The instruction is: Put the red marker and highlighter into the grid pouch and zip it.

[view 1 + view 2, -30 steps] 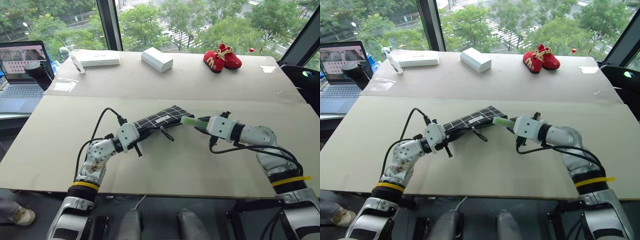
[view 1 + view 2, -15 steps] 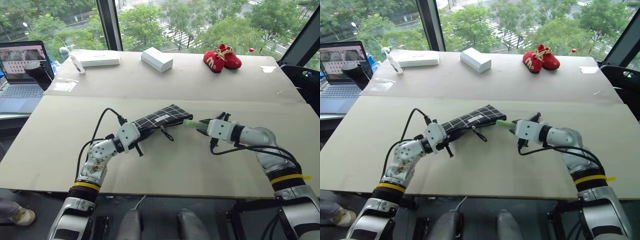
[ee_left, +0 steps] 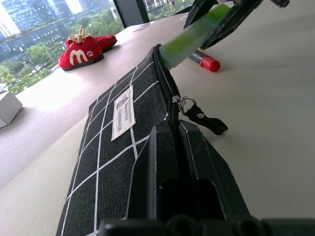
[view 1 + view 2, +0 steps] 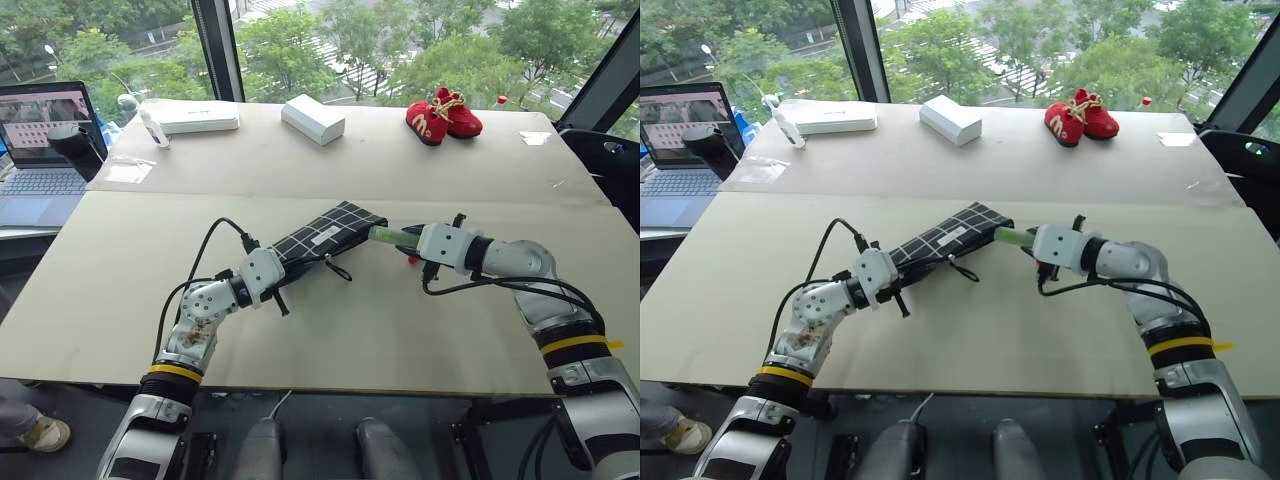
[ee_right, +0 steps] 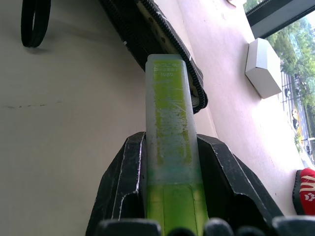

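Since a second ago the right hand [image 4: 405,238] has carried the highlighter [image 4: 384,235] slightly to the right and toward the back of the bench; its capped tip still sits right at the open end of the grid pouch [image 4: 322,236].

One highlighter, one red marker [image 3: 204,60], one pouch are on the bench [image 4: 330,330]. The marker lies on the bench just beyond the pouch mouth, under the right hand, not in the pouch.

The right arm reaches in from the right, its hand tilted slightly down and toward the left, its two black fingers [image 5: 123,191] pinching the lime-green highlighter about mid-body. The left arm comes in low from the left, hand [image 4: 275,280] level, fingers [image 3: 170,162] pressed together on the closed end of the pouch along the zipper line, holding that end up off the bench. The zipper pull and its cord [image 3: 202,117] hang at the side.

Farther back on the bench lie a pair of small red shoes [image 4: 444,114], a white box [image 4: 314,118] and a flat white case [image 4: 198,119]; a laptop [image 4: 45,140] stands at the far left. Nothing lies between the highlighter and the pouch mouth.
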